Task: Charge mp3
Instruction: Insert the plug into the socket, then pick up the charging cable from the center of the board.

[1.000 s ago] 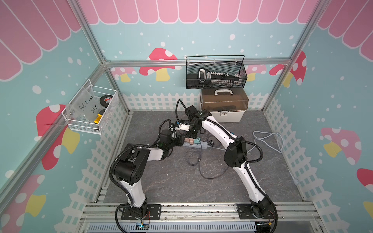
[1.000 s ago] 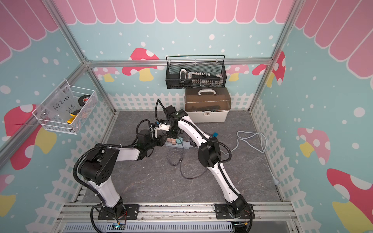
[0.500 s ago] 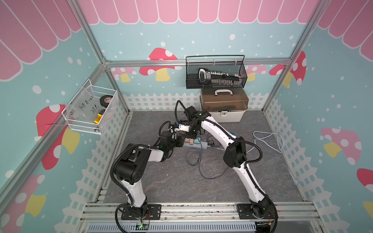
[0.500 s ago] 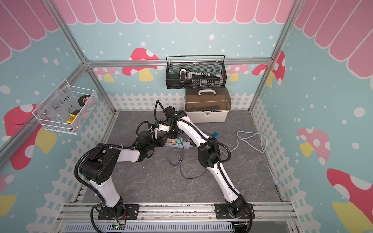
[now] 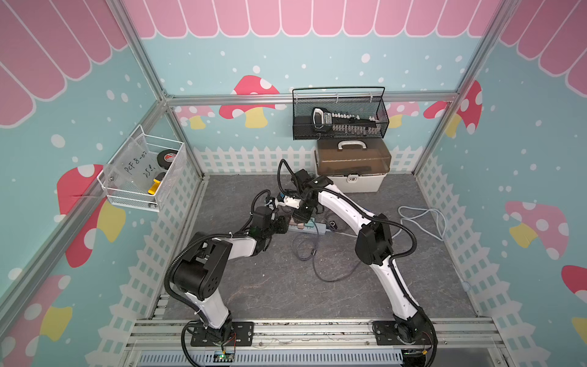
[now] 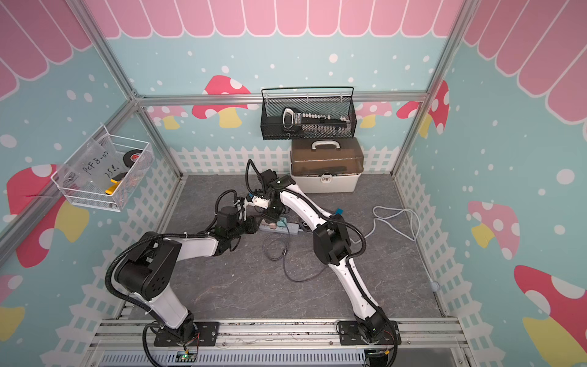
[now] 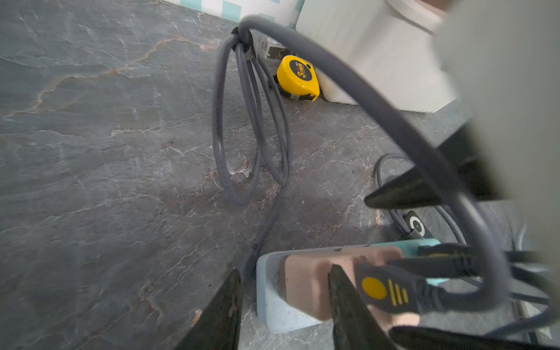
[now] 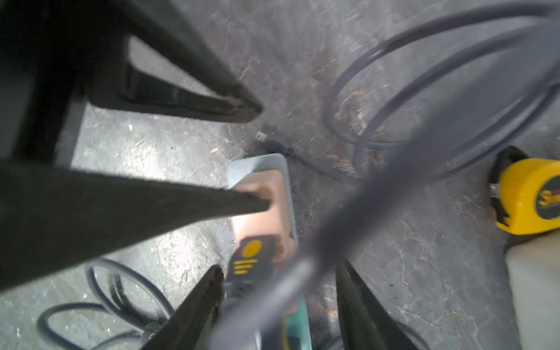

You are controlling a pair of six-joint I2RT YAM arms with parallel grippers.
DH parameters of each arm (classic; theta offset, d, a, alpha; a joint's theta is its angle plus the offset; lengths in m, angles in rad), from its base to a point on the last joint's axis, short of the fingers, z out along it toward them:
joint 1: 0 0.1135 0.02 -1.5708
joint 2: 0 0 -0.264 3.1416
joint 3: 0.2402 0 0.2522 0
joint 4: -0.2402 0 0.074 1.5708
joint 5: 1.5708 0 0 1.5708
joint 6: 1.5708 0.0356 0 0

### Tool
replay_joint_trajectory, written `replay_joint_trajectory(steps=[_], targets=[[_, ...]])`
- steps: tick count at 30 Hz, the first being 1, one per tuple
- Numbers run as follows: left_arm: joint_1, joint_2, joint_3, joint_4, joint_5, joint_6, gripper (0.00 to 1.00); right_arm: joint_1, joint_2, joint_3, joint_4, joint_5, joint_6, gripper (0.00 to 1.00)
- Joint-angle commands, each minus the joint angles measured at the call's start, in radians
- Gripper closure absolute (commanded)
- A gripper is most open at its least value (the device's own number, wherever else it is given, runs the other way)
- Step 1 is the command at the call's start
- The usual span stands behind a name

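Note:
A power strip (image 5: 306,226) (image 6: 281,227) with a pink and a teal part lies mid-floor. A dark plug with a yellow dot (image 7: 381,288) (image 8: 251,254) sits in its pink part. The small black mp3 (image 7: 419,225) lies beside the strip, next to a grey cable (image 7: 251,136) (image 5: 305,251). My right gripper (image 8: 278,266) (image 5: 301,217) hangs open just over the plug, fingers wide on either side. My left gripper (image 7: 285,271) (image 5: 282,222) is open across the strip's end. One finger rests on the pink part and the other stands off it above the floor.
A yellow tape measure (image 7: 298,77) (image 8: 527,197) lies by the white toolbox with a brown lid (image 5: 352,165). A black mesh basket (image 5: 340,117) hangs on the back wall, a wire basket (image 5: 143,171) on the left wall. A pale cable (image 5: 422,219) loops at right.
My right gripper has opened and let go of the plug, which stays in the strip. The left gripper's fingers have spread slightly. Both arms have hardly shifted.

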Motion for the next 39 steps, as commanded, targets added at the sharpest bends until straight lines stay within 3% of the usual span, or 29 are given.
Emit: replay_joint_trajectory(steps=[1,11,17,19,25,29,39], targets=[[-0.025,-0.041,0.021,-0.160,-0.009,0.091,0.53,0.007,-0.097,0.003,0.114,-0.025,0.023,0.40],[0.010,-0.181,0.125,-0.293,-0.014,0.155,0.41,-0.014,-0.219,-0.048,0.119,-0.089,-0.023,0.36],[0.041,-0.221,0.300,-0.486,-0.029,0.240,0.39,-0.099,-0.292,-0.131,0.208,-0.107,0.044,0.36],[0.061,-0.197,0.374,-0.539,-0.023,0.278,0.33,-0.129,-0.317,-0.180,0.251,-0.098,0.070,0.36],[0.145,0.093,0.801,-0.893,0.049,0.348,0.33,-0.187,-0.385,-0.363,0.337,-0.051,0.064,0.36],[0.141,0.328,1.056,-1.066,0.064,0.375,0.34,-0.229,-0.424,-0.454,0.392,-0.043,0.078,0.35],[0.139,0.567,1.247,-1.156,0.101,0.363,0.35,-0.284,-0.418,-0.477,0.405,-0.042,0.070,0.33]])
